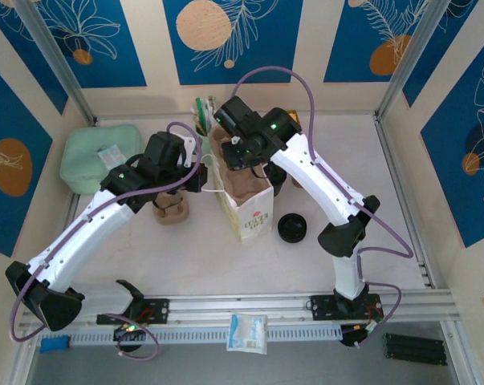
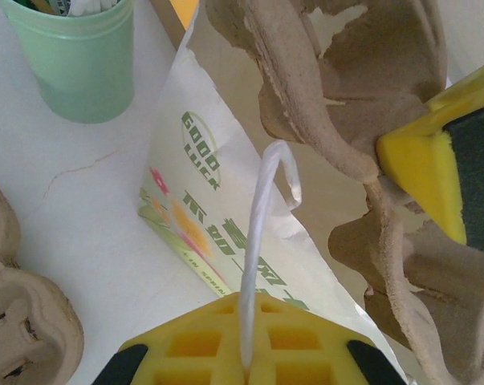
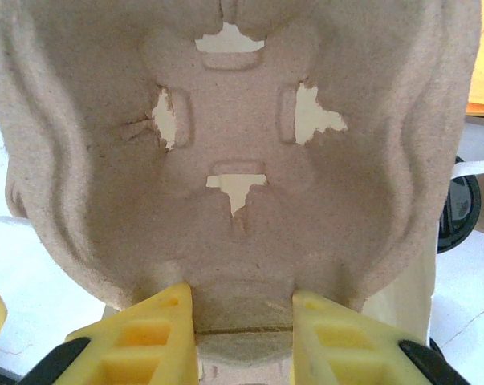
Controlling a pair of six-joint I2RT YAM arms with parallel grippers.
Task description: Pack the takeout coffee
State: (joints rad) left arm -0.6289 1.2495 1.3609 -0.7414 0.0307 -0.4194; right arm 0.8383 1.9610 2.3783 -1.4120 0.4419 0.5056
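Right pincer (image 3: 243, 311) grips pulp carrier (image 3: 233, 144) over paper bag (image 1: 254, 212).

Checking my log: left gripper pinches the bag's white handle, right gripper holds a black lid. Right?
No: the right gripper holds the brown cup carrier instead; the right wrist view shows it. The left gripper does pinch the handle.

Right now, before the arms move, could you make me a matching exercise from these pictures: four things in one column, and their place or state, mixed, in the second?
Things:
1 left gripper
2 right gripper
3 black lids
4 green cup

Places or states:
A at the far edge of the table
B shut on the cup carrier
C lying right of the paper bag
D shut on the white bag handle

Pairs: 1-D; 2-B; 3-C; 4-A
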